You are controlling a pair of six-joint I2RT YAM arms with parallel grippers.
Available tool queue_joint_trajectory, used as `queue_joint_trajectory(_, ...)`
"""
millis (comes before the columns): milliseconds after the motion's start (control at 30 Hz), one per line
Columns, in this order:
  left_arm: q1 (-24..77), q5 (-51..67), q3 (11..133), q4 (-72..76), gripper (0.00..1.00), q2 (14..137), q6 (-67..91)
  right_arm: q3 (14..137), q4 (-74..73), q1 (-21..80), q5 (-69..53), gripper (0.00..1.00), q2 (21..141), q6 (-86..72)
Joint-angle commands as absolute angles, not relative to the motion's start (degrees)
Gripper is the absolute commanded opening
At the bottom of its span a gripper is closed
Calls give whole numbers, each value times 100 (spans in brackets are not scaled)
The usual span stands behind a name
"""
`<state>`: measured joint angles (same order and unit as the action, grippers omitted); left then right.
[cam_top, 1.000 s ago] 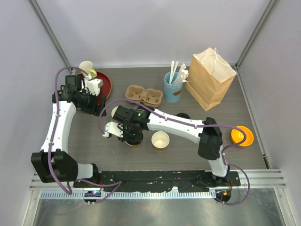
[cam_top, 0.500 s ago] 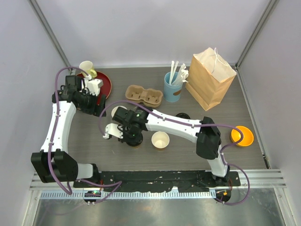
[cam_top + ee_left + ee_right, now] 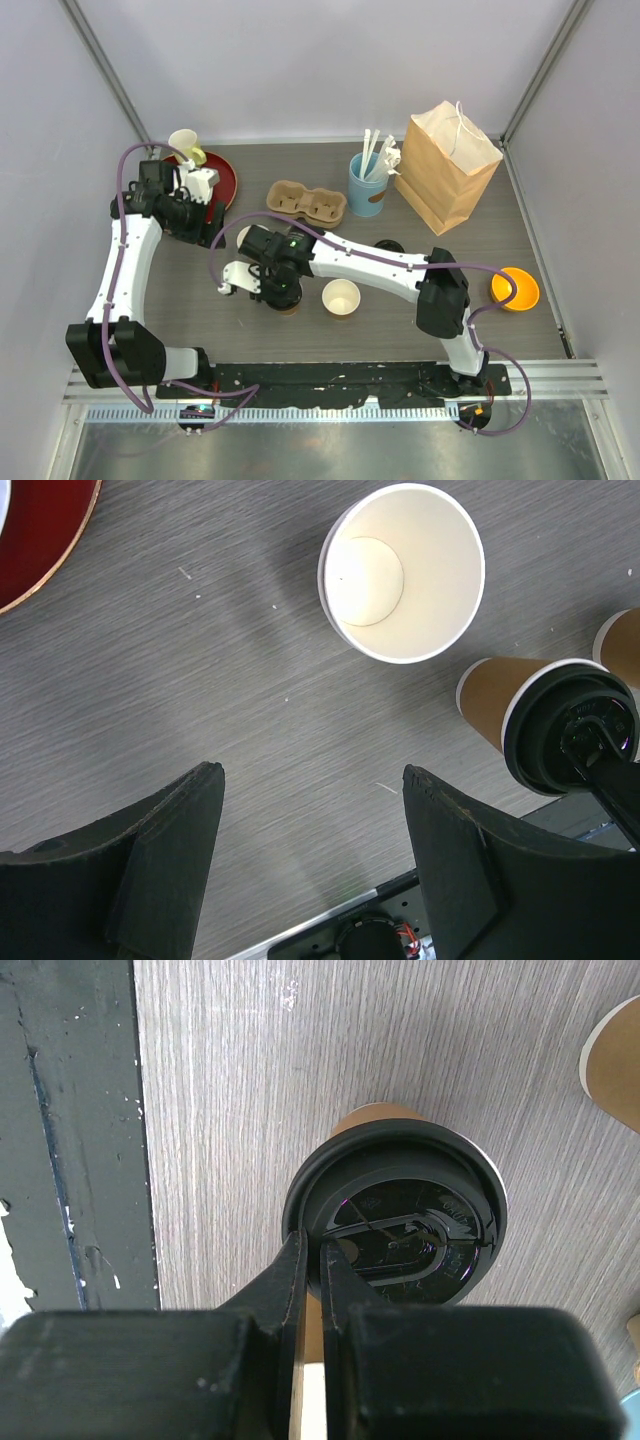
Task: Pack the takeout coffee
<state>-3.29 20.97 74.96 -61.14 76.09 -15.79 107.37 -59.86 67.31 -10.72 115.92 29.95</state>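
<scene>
Pressing on the lid point(image 3: 420, 1222) of the coffee cup point(image 3: 490, 695) with right jaws squeezed together, likely to seat it, just left of an open cup point(image 3: 341, 297) at the near middle of the surface point(image 3: 200, 300). Holding left jaws spread far left, clear of it

Nothing here can be read as a word, number or brand. The black lid point(image 3: 395, 1225) of the takeout coffee cup point(image 3: 365, 1120) carries raised moulded marks around its centre, but in the right wrist view they are too faint and glossy to make out. To the left of the paper bag point(image 3: 445, 165), the blue cup point(image 3: 368, 187) bears a brown patch on its side, too small to tell whether it is a logo or lettering.
</scene>
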Motion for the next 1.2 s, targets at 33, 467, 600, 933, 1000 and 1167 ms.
queue_joint_trajectory(33,-352,2127,7532,-6135,76,7532,-1696,10995,-5994,6636,-1231,1,11663,3094)
queue_joint_trajectory(467,-360,2118,7541,-6143,76,7550,-1723,10855,-6038,6566,-1503,1,11725,3094)
queue_joint_trajectory(600,-360,2118,7541,-6152,76,7541,-1749,10749,-5959,6504,-1661,1,11690,3067)
queue_joint_trajectory(933,-352,2206,7541,-6179,76,7559,-1749,10784,-5985,6486,-1670,24,11646,2997)
queue_joint_trajectory(1000,-352,2241,7532,-6179,76,7567,-1749,10802,-5977,6495,-1696,27,11619,2988)
queue_joint_trajectory(1167,-360,2294,7559,-6187,76,7559,-1749,10863,-5950,6495,-1732,32,11601,2953)
